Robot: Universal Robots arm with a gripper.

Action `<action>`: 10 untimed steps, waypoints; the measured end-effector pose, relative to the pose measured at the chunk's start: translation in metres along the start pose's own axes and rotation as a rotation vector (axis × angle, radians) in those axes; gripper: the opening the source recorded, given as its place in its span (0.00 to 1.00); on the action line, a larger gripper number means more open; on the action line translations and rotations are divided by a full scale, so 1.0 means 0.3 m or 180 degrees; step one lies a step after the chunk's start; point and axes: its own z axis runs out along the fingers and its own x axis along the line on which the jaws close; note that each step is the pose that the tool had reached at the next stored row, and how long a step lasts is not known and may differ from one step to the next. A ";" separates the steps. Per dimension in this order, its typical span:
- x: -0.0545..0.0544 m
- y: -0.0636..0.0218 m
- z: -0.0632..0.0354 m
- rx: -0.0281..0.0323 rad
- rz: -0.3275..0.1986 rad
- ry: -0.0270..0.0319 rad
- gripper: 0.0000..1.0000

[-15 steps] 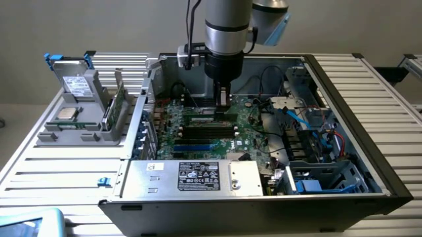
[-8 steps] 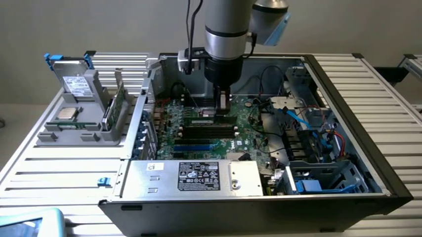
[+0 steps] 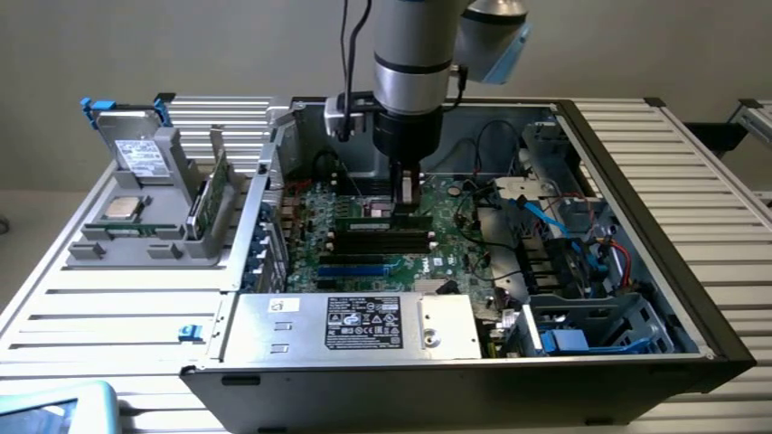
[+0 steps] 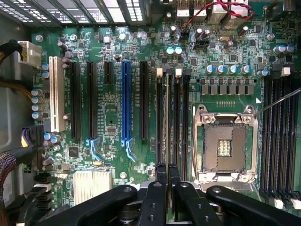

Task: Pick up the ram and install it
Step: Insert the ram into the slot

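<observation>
My gripper is lowered inside the open computer case, over the black memory slots of the motherboard. In the wrist view its two black fingers stand close together, shut on the ram. The ram shows edge-on as a thin pale strip running along a black slot, between neighbouring slots. In the exterior view the ram appears as a slim green strip lying level just above the slots, on the exterior view's left of the fingers. Whether it is seated in the slot I cannot tell.
The empty processor socket lies beside the slots, with a blue expansion slot on the other side. A grey stand outside the case holds another green strip, a silver processor chip and a grey drive. Cables crowd the case's right.
</observation>
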 end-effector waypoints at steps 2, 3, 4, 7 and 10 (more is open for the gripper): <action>0.000 0.000 0.003 0.0000 -0.0009 0.0000 0.13; 0.001 0.000 0.004 0.0000 -0.0015 0.0001 0.13; 0.001 0.000 0.005 0.0000 -0.0019 0.0001 0.13; 0.001 0.000 0.008 0.0000 -0.0025 0.0001 0.13; 0.001 0.000 0.011 0.0001 -0.0025 0.0023 0.13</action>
